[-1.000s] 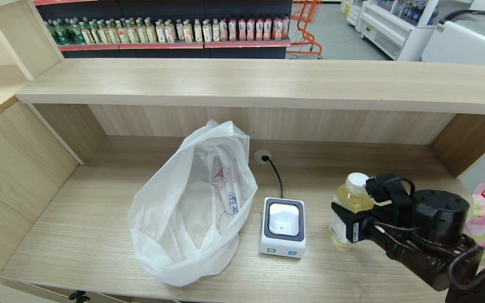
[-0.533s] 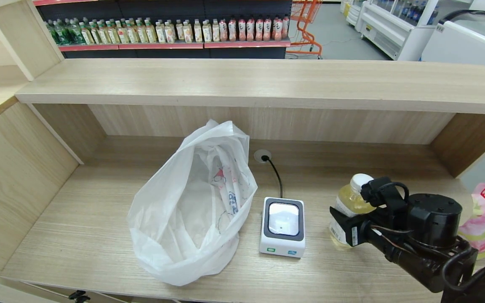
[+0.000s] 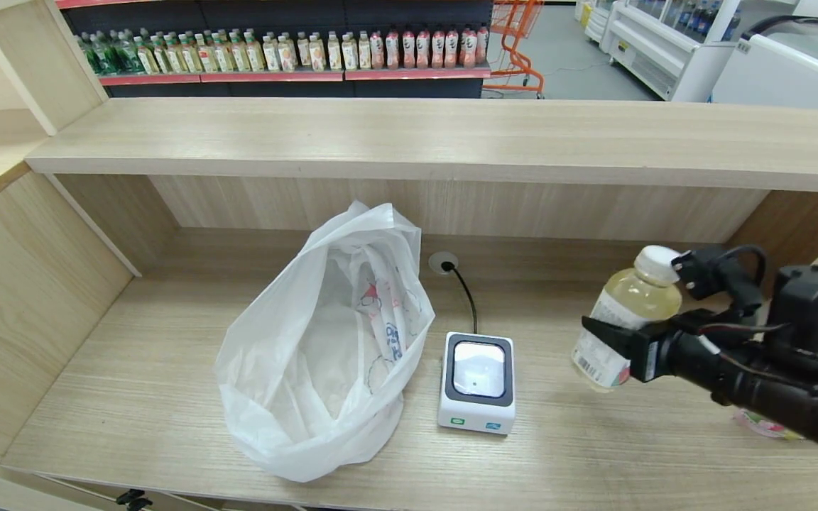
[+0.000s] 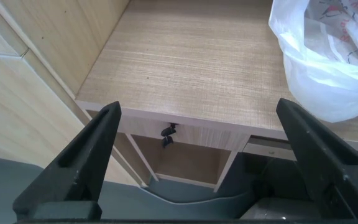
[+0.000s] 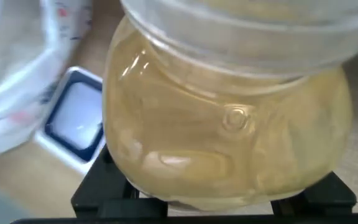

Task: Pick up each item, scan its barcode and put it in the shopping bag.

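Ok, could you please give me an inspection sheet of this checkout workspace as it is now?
Surface: wooden counter, nothing spilled.
Job's things: shopping bag open, left of scanner; bottle tilted, right of scanner.
Clutter: pink packet at counter's right edge, partly hidden.
Grippers: right gripper shut on bottle; left gripper open, before counter's front edge.
Cables: scanner cable runs into counter hole.
Surroundings: drinks shelf, orange trolley behind.

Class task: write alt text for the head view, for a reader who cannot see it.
The right gripper holds a white-capped bottle of pale yellow drink, tilted, with the jaws shut round its middle, to the right of a white scanner on a wooden counter. An open white shopping bag stands left of the scanner.
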Available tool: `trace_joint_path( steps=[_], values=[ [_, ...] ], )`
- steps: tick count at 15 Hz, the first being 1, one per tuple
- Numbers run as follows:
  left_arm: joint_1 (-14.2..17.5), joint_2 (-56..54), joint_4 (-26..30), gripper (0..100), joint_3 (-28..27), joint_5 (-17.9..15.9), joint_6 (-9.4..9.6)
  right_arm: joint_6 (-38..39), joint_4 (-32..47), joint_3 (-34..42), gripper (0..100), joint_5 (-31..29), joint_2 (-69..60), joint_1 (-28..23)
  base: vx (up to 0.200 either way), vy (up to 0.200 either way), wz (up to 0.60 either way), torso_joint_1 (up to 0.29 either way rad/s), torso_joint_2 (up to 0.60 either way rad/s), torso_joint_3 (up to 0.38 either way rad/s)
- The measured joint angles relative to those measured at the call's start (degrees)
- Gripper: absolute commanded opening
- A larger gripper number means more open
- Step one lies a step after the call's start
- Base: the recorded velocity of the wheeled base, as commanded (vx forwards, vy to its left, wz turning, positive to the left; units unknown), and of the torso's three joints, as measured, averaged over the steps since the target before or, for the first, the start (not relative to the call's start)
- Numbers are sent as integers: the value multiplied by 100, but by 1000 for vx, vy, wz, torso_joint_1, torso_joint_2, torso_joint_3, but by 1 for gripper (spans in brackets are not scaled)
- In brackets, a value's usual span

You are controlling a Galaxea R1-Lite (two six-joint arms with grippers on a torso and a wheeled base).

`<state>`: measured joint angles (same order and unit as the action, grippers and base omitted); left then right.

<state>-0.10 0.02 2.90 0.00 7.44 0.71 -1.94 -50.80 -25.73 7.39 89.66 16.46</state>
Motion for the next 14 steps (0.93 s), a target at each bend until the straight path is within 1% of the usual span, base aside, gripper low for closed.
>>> trace_joint_path(
  steps=[1, 2, 3, 4, 5, 6, 7, 9, 10, 14],
  values=[
    [0, 0, 0, 100, 0, 2, 0, 96, 1031, -334, 0, 640, -477, -139, 0, 0, 0, 0, 0, 0],
    [0, 0, 0, 100, 0, 0, 0, 262, 1971, -751, 0, 1412, -918, -260, 0, 0, 0, 0, 0, 0],
    [5, 0, 0, 100, 0, 0, 0, 544, 2450, -1172, 0, 2227, -1304, -343, 0, 0, 0, 0, 0, 0],
    [0, 0, 0, 100, 0, 0, 0, 842, 2669, -1423, 0, 2847, -1571, -369, 0, 0, 0, 0, 0, 0],
    [0, 0, 0, 100, 0, 2, 0, 1078, 2795, -1602, 0, 3337, -1748, -362, 0, 0, 0, 0, 0, 0],
    [2, 0, -1, 100, 0, 2, 0, 1219, 2817, -1764, 0, 3664, -1831, -336, 0, 0, 0, 0, 0, 0],
    [0, 0, -1, 100, 0, 0, 0, 1304, 2847, -1849, 0, 3845, -1863, -312, 0, 0, 0, 0, 0, 0],
    [0, 0, -1, 100, 0, 0, 0, 1491, 2850, -1910, 0, 4464, -1853, -290, 0, 0, 0, 0, 0, 0],
    [0, 0, -1, 100, 0, 0, 0, 1515, 2850, -1908, 0, 4664, -1812, -255, 0, 0, 0, 0, 0, 0],
    [5, 0, 0, 100, 0, 0, 0, 1537, 2849, -1864, 0, 4913, -1681, 117, 0, 0, 0, 0, 0, 0]
  ],
)
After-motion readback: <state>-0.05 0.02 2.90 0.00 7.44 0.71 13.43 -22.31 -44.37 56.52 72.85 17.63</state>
